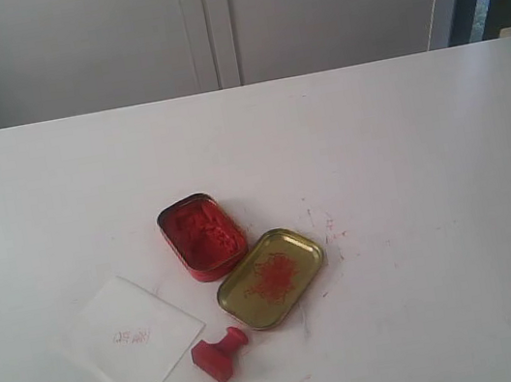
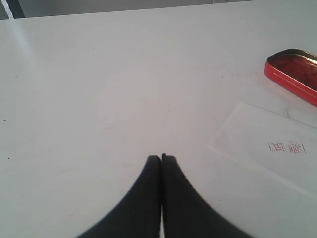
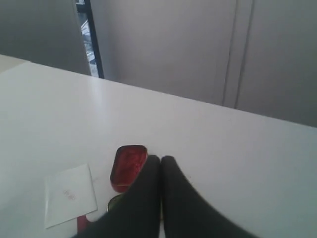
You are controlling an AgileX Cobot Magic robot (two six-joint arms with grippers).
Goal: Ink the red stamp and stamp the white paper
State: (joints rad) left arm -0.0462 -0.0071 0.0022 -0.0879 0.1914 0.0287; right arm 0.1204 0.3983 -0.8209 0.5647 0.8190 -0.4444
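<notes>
The red stamp (image 1: 220, 354) sits on the white table (image 1: 410, 175), at the near edge of the exterior view and left of the middle. It is just beside one corner of the white paper (image 1: 133, 337) and just short of the gold lid (image 1: 270, 277). We read it as tipped on its side: the block base is toward the near-left and the round knob points away to the right, at the lid, so its long axis runs on a diagonal. The red tin (image 1: 201, 236) of ink paste lies open beyond it, touching the lid. Neither arm shows in the exterior view. The left gripper (image 2: 162, 158) has its two black fingers pressed together on nothing, low over bare table, with the paper and tin off to one side and no stamp in its view. The right gripper (image 3: 161, 159) is likewise clamped empty, looking across the tin and paper from higher up; a red sliver at its finger's edge may be the stamp, but we cannot be sure. We judge the stamp falls on the left arm's side, though which gripper is nearer we cannot tell. Either one must open first and close across the knob, square to that diagonal.
</notes>
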